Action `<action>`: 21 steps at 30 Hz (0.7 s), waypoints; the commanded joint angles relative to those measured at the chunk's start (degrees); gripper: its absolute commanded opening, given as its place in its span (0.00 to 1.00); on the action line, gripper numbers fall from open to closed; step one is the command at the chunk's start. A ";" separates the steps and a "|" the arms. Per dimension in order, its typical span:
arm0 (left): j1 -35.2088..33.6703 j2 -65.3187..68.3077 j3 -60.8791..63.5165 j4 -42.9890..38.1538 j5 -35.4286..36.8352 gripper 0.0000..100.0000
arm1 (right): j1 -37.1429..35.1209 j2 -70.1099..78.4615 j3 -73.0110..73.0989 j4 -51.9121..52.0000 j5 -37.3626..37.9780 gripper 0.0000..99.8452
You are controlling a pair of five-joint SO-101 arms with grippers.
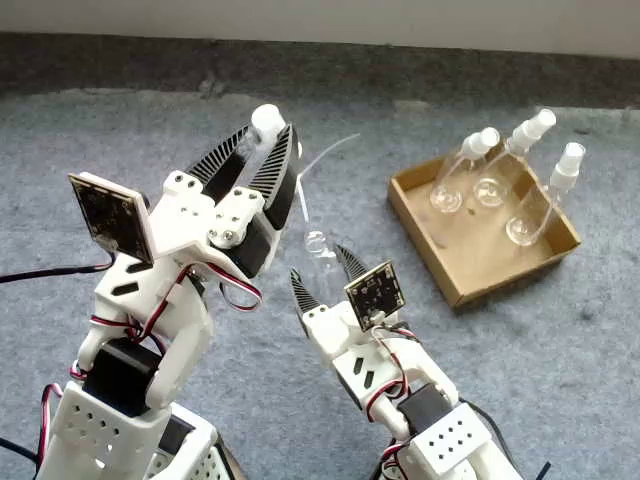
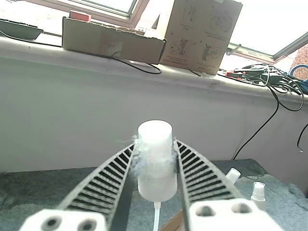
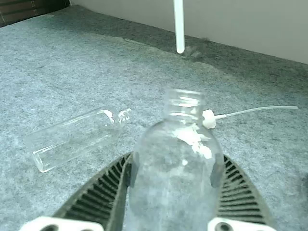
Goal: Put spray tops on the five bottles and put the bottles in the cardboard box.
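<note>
**Lining up a spray top over an open bottle**

My left claw [image 1: 268, 135] is pinched on the white head of a spray top [image 2: 155, 144], raised high above the worktop [image 1: 560, 380], with the dip tube [image 3: 178, 24] hanging straight down. My right claw [image 1: 321, 268] is clamped around the body of a clear bottle [image 3: 175, 159], upright and lifted, its threaded neck open and free above my fingers. The tube's tip sits above and beyond that neck, not yet inside it.

I judge both pieces very light. The top is hard plastic and takes a firm pinch on its head, but the tube looks thin and whippy, so it will wander if I swing. The bottle is smooth, thin-walled plastic: slippery, and likely to dent under too much squeeze. Mid-body is the right hold, since it leaves the neck clear.

Further out, another open bottle [image 3: 74, 137] lies on its side, with a loose spray top [image 3: 208, 118] near it. Well apart, the cardboard box [image 1: 422, 245] holds three capped bottles [image 1: 535, 215].
</note>
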 commanded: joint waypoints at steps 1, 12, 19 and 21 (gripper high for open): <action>-0.13 -1.27 0.84 -0.09 4.31 0.02 | -0.22 -0.75 6.81 0.40 0.44 0.19; -0.57 -1.36 1.19 4.22 8.53 0.02 | -0.13 -0.75 6.81 0.40 0.44 0.19; -3.47 -1.36 0.48 2.90 8.79 0.02 | -0.13 -0.75 6.81 0.40 0.44 0.19; -4.79 -1.36 -0.04 1.76 8.79 0.02 | -0.13 -0.75 6.81 0.40 0.44 0.19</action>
